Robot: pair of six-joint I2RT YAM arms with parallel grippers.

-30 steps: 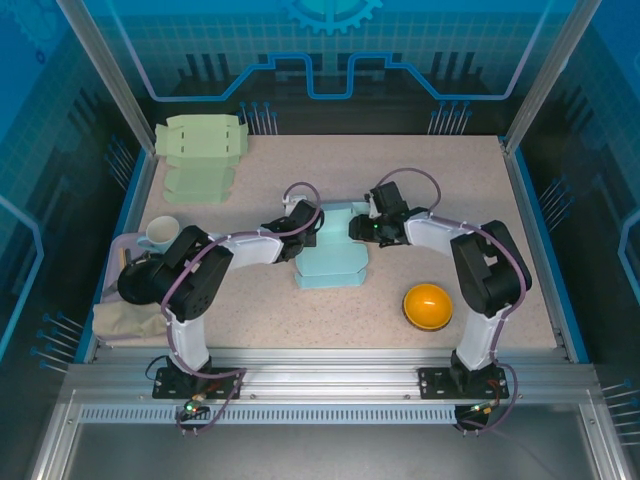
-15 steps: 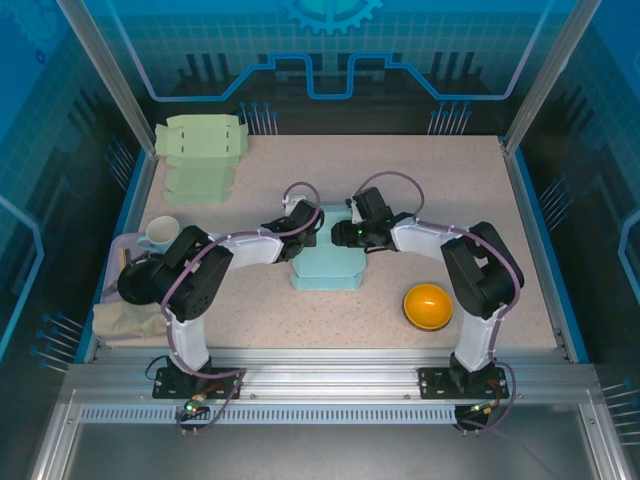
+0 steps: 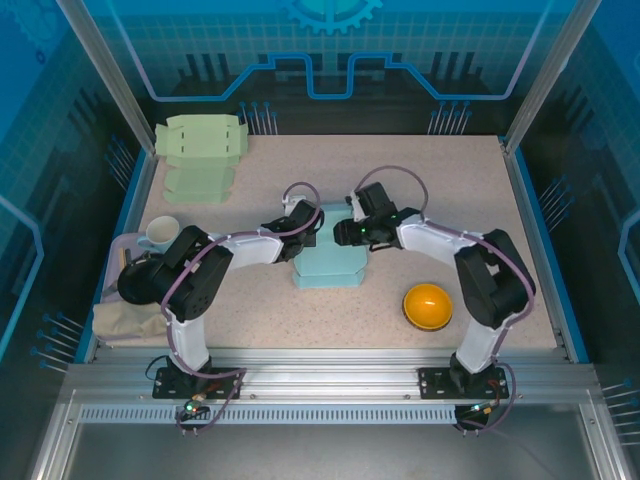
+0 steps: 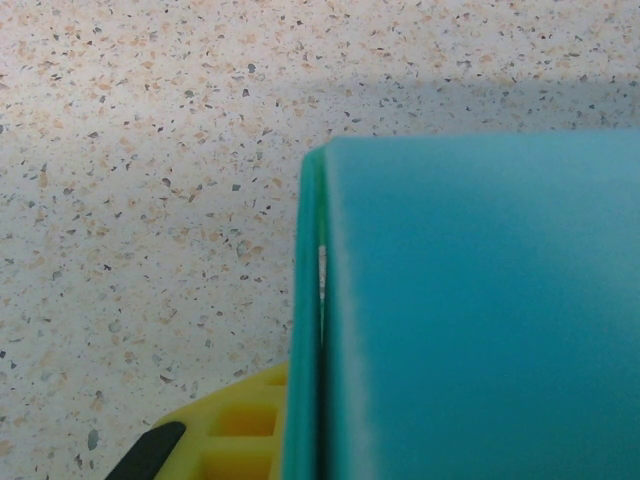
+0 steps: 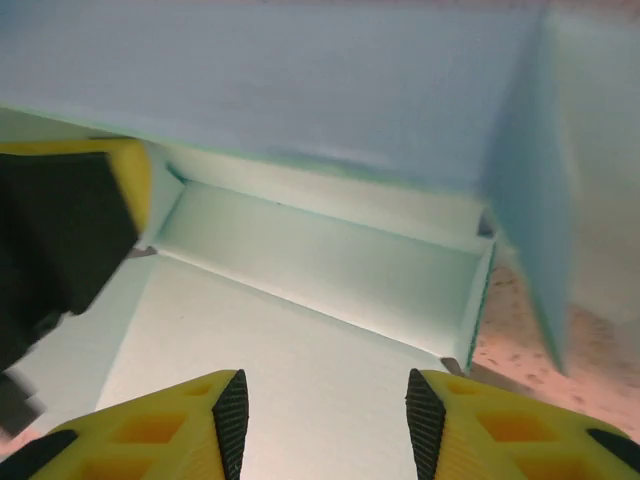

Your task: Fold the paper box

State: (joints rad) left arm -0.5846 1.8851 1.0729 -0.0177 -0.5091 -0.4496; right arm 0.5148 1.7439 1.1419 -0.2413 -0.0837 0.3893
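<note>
The light blue paper box lies half folded at the table's middle. My left gripper is shut on the box's raised left wall, which runs as a thin teal edge past one yellow finger. The wide teal panel beside it blocks the other finger. My right gripper hovers open over the box's inside floor, with the black pads apart and nothing between them. A folded back wall stands ahead of it. The left gripper's finger shows at the left of the right wrist view.
An orange bowl sits right of the box near the front. Flat green box blanks lie at the back left. A cup, a black dish and a cloth crowd the left edge.
My right gripper has swung left from the box's right side to above its inside. The box has shifted slightly. The left gripper keeps its hold in place.
</note>
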